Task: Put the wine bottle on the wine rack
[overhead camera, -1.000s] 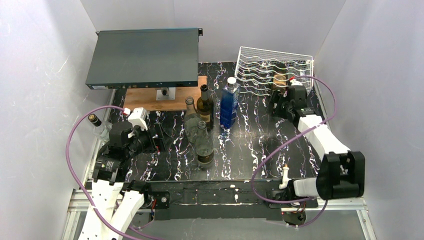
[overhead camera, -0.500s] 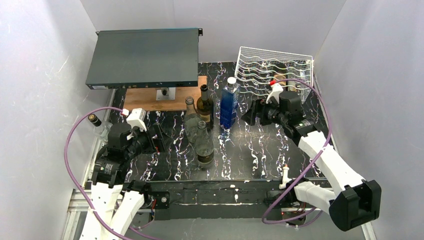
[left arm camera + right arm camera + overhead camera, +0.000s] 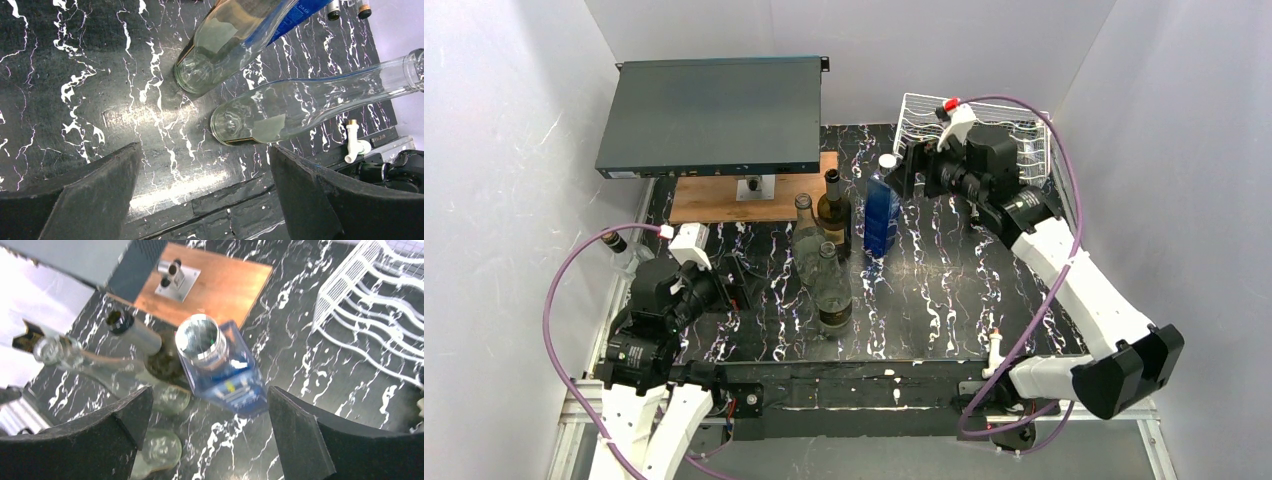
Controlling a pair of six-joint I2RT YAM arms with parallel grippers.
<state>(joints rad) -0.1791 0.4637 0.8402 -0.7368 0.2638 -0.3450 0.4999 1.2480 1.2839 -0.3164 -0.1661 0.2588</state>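
The white wire wine rack (image 3: 924, 118) stands at the back right, largely hidden by my right arm; its wavy tiers (image 3: 370, 335) show in the right wrist view. A dark wine bottle (image 3: 834, 212) stands upright mid-table among two clear bottles (image 3: 832, 290) and a blue square bottle (image 3: 882, 212). My right gripper (image 3: 906, 170) hovers open just right of the blue bottle (image 3: 222, 372), nothing between its fingers. My left gripper (image 3: 739, 282) is open and empty, low over the table left of the clear bottles (image 3: 300, 107).
A dark flat metal box (image 3: 709, 115) rests on a stand over a wooden board (image 3: 714, 200) at the back left. Another clear bottle (image 3: 622, 252) leans at the table's left edge. White walls enclose the table on three sides.
My right arm has swung away from the front of the rack, leftward and back, to beside the blue bottle, staying open. My left arm drew back slightly toward the near edge.
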